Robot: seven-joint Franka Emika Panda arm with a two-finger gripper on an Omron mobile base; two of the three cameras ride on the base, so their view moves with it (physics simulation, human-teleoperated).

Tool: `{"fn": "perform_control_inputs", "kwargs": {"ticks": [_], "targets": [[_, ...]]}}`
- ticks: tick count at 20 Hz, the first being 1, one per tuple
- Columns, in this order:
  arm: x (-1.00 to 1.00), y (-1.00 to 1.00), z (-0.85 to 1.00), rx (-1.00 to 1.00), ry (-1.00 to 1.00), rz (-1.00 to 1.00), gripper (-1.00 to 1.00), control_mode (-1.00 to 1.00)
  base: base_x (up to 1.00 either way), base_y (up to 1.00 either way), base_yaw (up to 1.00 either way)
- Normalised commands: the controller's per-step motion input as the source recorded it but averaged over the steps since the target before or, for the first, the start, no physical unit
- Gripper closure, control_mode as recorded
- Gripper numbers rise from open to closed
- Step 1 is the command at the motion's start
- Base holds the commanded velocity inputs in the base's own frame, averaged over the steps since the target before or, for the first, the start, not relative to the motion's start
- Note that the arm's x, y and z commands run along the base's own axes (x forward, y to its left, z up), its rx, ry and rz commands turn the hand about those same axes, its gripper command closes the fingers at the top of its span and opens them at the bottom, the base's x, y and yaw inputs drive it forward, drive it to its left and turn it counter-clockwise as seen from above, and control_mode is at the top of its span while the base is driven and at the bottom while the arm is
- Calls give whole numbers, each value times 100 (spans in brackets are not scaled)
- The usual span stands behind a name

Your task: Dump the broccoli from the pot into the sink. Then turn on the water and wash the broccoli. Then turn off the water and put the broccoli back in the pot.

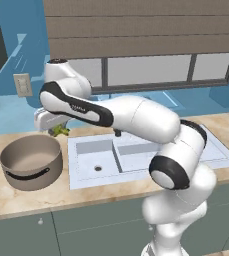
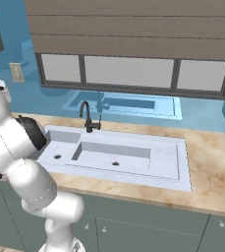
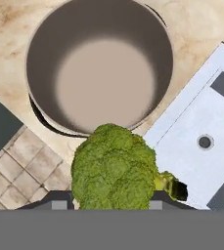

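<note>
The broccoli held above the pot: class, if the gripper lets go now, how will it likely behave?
The broccoli looks small beside the pot, so probably light. Its lumpy crown suggests it may bounce or tumble, not roll far. It hangs near the pot's rim rather than its middle, so it could clip the edge.

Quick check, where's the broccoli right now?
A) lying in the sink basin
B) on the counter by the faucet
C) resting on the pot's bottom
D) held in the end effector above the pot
D: the hand view shows the broccoli up close at the end effector with the empty pot below it, and the left base view shows it raised over the pot's far rim.
</note>
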Motion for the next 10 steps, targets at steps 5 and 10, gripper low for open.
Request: {"fn": "perform_control_inputs", "kwargs": {"ticks": [5,10], "targets": [[40,57,-34,0,6,0,100,-100,0,0,0],[48,51,-34,0,5,0,100,-100,0,0,0]]}}
